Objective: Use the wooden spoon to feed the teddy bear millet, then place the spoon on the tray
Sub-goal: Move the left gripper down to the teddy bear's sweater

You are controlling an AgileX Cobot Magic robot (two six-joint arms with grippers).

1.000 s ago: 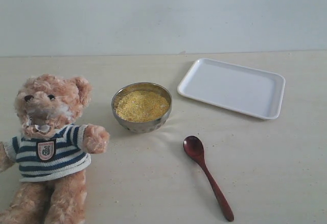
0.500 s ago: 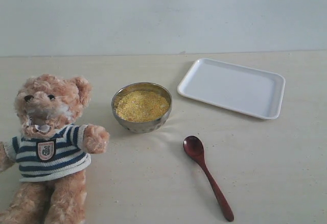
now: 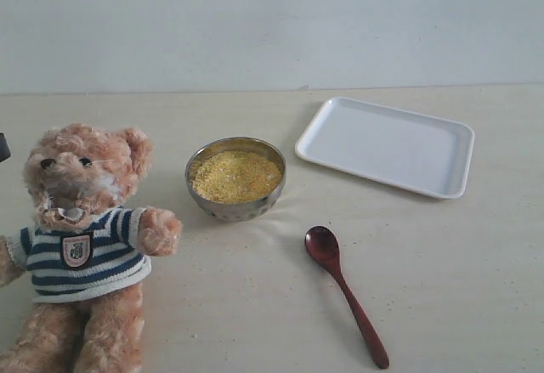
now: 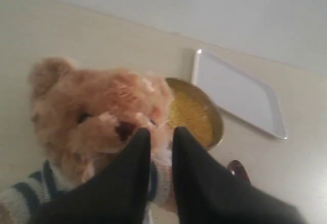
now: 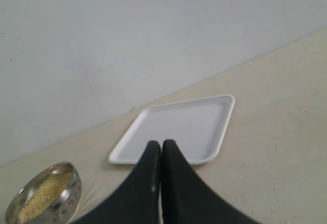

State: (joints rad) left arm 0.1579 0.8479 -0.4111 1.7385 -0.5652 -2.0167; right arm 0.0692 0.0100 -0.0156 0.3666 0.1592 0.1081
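In the metal bowl point(image 3: 235, 210) lies millet point(image 3: 236, 176); left jaws slightly parted, right jaws closed

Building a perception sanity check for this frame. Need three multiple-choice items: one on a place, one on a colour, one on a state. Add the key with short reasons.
1. Where does the wooden spoon lie?
A. on the table, apart from the metal bowl and the tray
B. in the metal bowl
C. on the tray

2. What colour is the tray?
A. blue
B. white
C. black

3. What state is the right end effector in?
A. open wide
B. shut on the wooden spoon
C. shut, holding nothing

Key:
1 A: the exterior view shows the spoon flat on the table, touching neither bowl nor tray.
2 B: the tray is plain white in every view.
3 C: the right wrist view shows its fingers pressed together with nothing between them.
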